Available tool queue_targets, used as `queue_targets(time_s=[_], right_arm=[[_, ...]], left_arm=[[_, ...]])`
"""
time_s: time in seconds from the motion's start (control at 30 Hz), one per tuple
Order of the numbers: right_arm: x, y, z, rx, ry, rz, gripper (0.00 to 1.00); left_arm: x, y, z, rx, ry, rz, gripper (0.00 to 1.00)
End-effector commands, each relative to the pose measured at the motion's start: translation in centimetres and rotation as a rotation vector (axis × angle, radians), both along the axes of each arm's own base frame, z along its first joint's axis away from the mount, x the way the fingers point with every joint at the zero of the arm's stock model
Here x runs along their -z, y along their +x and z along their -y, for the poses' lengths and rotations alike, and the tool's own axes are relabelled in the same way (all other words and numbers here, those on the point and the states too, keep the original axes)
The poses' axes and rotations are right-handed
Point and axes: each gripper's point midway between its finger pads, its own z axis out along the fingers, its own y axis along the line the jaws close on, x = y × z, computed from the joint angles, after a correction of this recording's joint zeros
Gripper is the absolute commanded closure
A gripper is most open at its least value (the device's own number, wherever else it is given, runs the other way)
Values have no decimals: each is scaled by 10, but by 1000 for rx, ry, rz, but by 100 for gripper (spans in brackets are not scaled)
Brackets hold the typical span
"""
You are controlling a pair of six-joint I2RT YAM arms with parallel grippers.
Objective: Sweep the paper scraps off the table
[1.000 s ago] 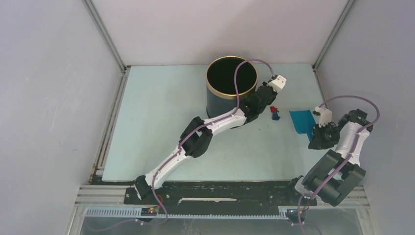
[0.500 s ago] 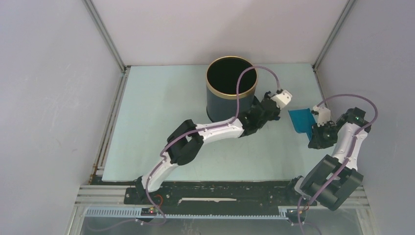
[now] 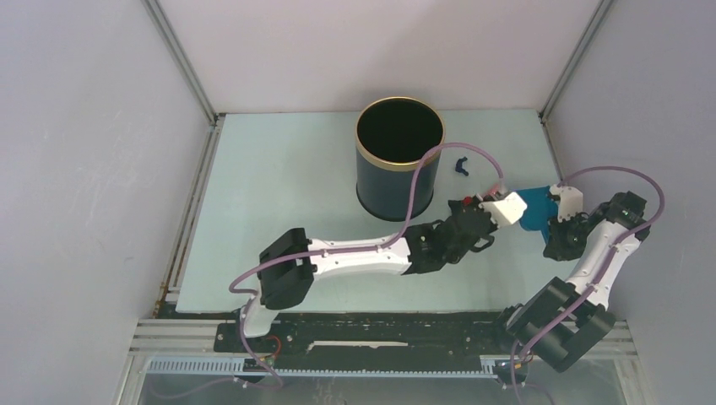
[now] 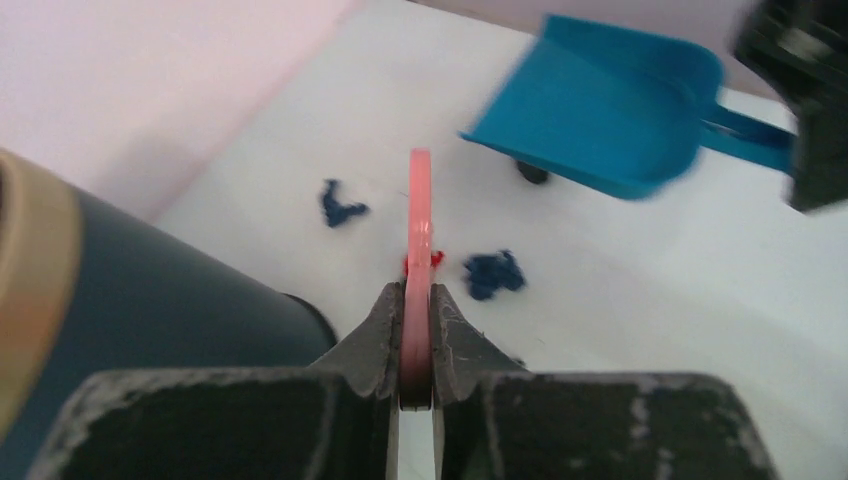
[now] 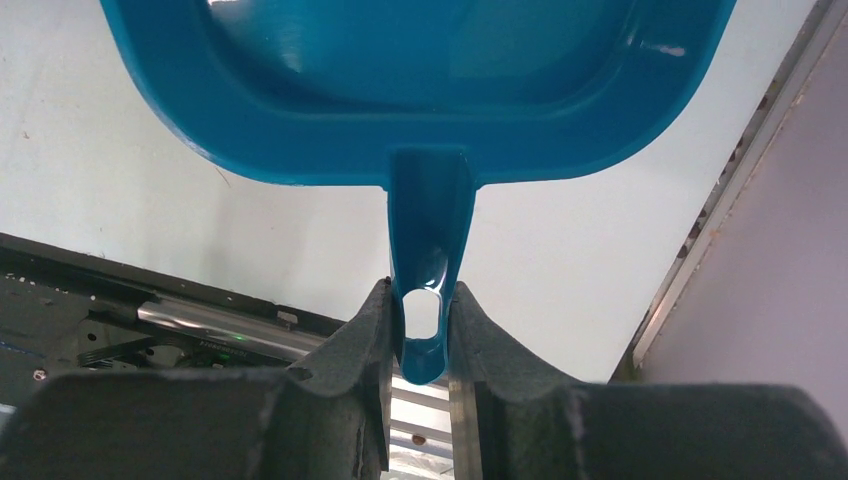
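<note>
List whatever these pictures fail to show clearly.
Pink plastic brush: bristles unseen; edge-on in left wrist view, under the left arm from above.
Red paper scrap: mostly behind the brush.
Blue plastic dustpan: front lip cut off, right wrist view.
Dark round bin: interior too dark, top view.

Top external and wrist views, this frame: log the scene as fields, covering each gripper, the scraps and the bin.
left gripper: shut on pink brush, seen edge-on
right gripper: shut on handle of blue dustpan
paper scraps: two dark blue, one red, loose on the table between bin and dustpan
bin: dark, gold-rimmed, upright
</note>
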Motion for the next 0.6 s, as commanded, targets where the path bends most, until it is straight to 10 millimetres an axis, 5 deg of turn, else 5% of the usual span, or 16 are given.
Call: queue_targets(time_s=[0.0, 0.2, 0.57], right_arm=[[-6, 1, 1, -11, -13, 42, 100], [-4, -2, -4, -14, 23, 28, 100], [17, -4, -17, -14, 186, -56, 100]], left_arm=[[-55, 54, -14, -160, 12, 221, 100], [-26, 117, 5, -247, 132, 371, 100], [-17, 199, 31, -163, -103, 241, 100]])
